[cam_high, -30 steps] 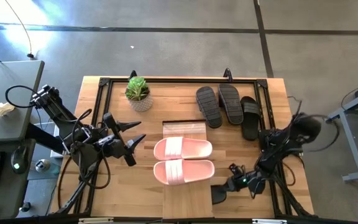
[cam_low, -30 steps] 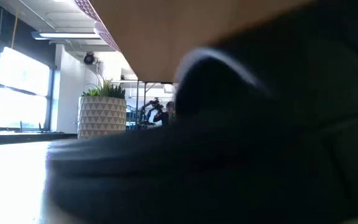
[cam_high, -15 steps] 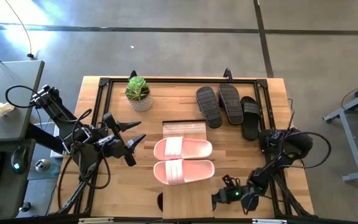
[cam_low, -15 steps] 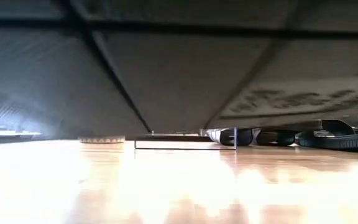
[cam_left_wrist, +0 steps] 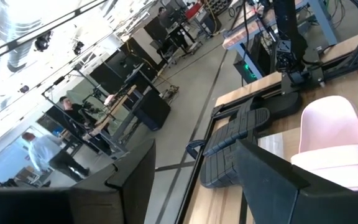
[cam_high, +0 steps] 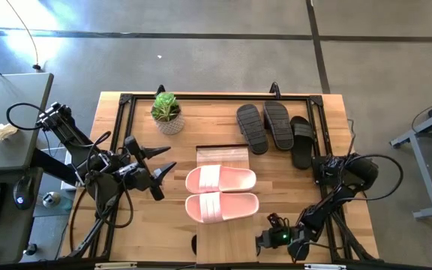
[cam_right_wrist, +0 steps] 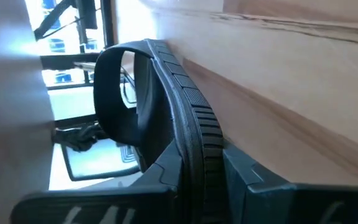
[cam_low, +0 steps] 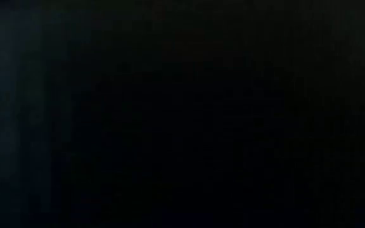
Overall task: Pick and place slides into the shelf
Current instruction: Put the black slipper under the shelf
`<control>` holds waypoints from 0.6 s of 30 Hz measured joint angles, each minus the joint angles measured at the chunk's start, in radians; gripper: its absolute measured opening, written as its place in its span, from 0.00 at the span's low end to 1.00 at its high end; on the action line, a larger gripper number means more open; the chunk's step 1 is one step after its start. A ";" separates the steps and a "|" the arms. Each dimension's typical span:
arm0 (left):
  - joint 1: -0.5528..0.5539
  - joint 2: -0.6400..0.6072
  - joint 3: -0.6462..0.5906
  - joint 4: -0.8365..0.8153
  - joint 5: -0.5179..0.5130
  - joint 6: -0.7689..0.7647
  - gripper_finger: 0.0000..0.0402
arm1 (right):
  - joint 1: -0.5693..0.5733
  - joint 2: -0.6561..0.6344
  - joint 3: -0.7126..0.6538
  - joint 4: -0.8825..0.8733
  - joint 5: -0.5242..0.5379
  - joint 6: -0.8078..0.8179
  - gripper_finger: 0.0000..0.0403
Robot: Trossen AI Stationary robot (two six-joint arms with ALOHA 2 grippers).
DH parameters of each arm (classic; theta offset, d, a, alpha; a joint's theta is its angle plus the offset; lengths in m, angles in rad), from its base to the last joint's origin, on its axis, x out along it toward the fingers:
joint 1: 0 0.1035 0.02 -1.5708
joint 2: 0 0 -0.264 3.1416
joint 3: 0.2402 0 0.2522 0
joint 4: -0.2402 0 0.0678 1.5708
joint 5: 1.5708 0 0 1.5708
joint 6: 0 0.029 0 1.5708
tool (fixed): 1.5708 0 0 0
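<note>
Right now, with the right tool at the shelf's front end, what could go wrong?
1. The right tool pinches a black slide only by its sole edge; it may twist or slip out.
2. The pink slides already fill the middle of the shelf top, so room is tight.
3. The low view is fully dark, giving no side check.

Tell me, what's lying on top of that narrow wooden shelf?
Two pink slides lie side by side across the shelf. Whatever sits beneath its plank is hidden from above.

A potted plant [cam_high: 166, 112] stands on the butcher-block table's [cam_high: 141, 217] back left corner.
</note>
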 joint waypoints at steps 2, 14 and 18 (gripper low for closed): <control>0.000 0.000 0.000 0.000 0.000 0.000 0.51 | 0.000 0.000 0.008 -0.021 -0.006 0.004 0.12; 0.000 0.000 0.000 -0.001 0.001 0.000 0.51 | 0.001 0.001 0.018 -0.046 -0.014 0.007 0.18; 0.000 0.000 0.000 -0.002 0.001 0.000 0.51 | 0.009 0.001 0.018 -0.042 -0.015 0.003 0.27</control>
